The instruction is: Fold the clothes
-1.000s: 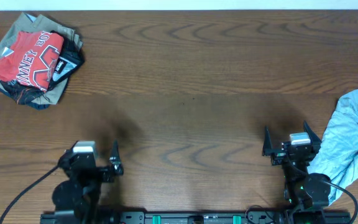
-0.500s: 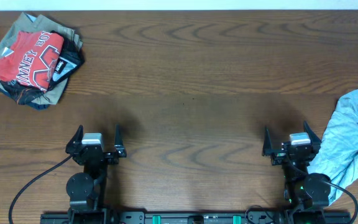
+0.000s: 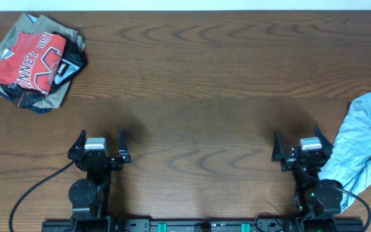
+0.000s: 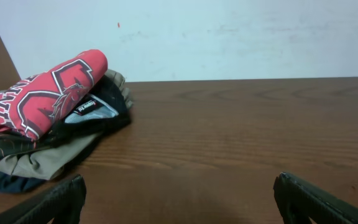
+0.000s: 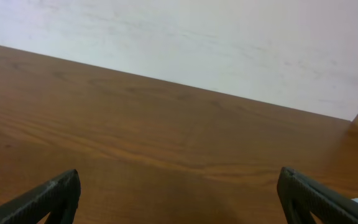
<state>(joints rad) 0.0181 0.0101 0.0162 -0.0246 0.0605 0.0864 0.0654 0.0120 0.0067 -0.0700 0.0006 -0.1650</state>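
A red garment with white lettering lies folded on top of a small pile of clothes at the table's far left corner. It also shows in the left wrist view, on dark and khaki pieces. A pale blue-grey garment lies crumpled at the right edge, beside my right arm. My left gripper is open and empty near the front left, far from the pile; its fingers frame bare table. My right gripper is open and empty just left of the blue-grey garment.
The brown wooden table stretches between the two arms and back to a white wall. The dark and khaki folded pieces lie under the red garment.
The left gripper has moved forward and turned to point straight ahead, then stayed still. The right arm and the clothes have not moved.
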